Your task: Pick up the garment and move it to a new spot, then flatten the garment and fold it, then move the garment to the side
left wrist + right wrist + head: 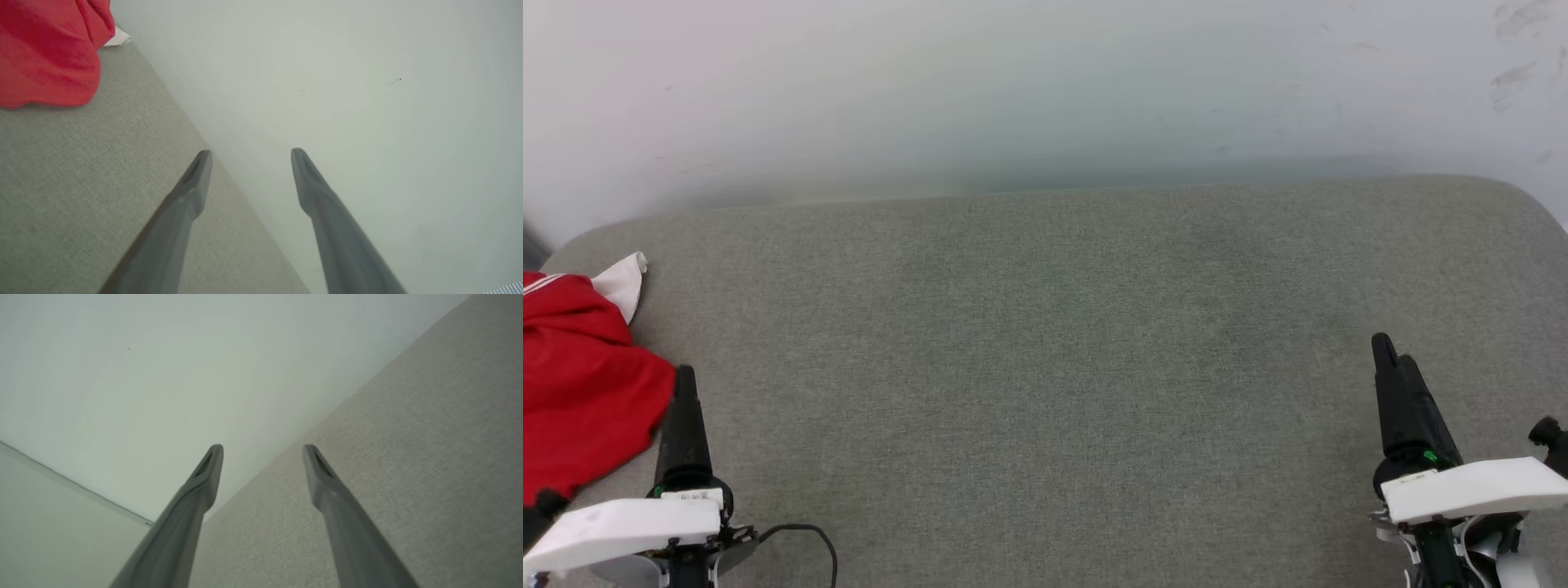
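Note:
The garment (pixel 580 392) is a crumpled red heap with a white sleeve (pixel 623 282) poking out at the top. It lies at the far left edge of the grey fabric surface (pixel 1045 343). In the left wrist view the garment (pixel 45 53) sits at the upper left, apart from the fingers. My left gripper (pixel 251 153) is open and empty, and one dark finger (pixel 682 425) stands just right of the red cloth. My right gripper (pixel 263 447) is open and empty too, with its finger (pixel 1401 400) at the lower right, far from the garment.
A pale wall (pixel 1045 82) rises behind the surface's far edge. The surface has rounded back corners. A thin black cable (pixel 809 535) loops by my left wrist. The wide grey stretch between the two grippers carries nothing.

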Available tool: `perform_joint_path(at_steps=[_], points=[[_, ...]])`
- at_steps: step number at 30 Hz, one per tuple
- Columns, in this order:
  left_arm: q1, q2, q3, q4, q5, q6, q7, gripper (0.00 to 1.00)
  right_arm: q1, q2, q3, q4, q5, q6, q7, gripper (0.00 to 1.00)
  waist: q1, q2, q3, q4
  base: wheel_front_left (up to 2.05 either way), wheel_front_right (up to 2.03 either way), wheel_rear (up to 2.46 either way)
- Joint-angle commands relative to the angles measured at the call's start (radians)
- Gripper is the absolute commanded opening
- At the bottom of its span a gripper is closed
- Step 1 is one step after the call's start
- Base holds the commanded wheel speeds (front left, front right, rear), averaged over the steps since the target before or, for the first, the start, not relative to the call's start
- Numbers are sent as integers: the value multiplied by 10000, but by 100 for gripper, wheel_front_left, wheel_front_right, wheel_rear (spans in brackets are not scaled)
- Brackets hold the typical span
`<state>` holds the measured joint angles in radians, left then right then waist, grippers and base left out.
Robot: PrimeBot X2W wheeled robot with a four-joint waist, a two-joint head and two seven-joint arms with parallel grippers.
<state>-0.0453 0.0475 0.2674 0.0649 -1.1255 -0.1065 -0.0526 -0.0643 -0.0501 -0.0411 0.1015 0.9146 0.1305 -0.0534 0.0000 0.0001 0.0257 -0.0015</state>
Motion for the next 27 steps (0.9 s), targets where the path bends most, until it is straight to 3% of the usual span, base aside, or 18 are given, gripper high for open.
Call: perform_joint_path(at_steps=[1, 16, 27], points=[[-85, 29, -96, -480, 602, 173, -110, 100, -289, -12, 102, -338, -632, 3, -101, 100, 0, -1, 11, 0, 0, 0, 0], [426, 31, -2301, -1990, 4767, 1642, -560, 100, -241, -10, 484, -1054, -3918, 3, -554, 100, 0, -1, 98, -42, 0, 0, 0], [585, 439, -3434, -2082, 6207, 1692, -878, 100, -133, -8, 574, -1232, -5786, 2, -867, 100, 0, -1, 196, -98, 0, 0, 0]])
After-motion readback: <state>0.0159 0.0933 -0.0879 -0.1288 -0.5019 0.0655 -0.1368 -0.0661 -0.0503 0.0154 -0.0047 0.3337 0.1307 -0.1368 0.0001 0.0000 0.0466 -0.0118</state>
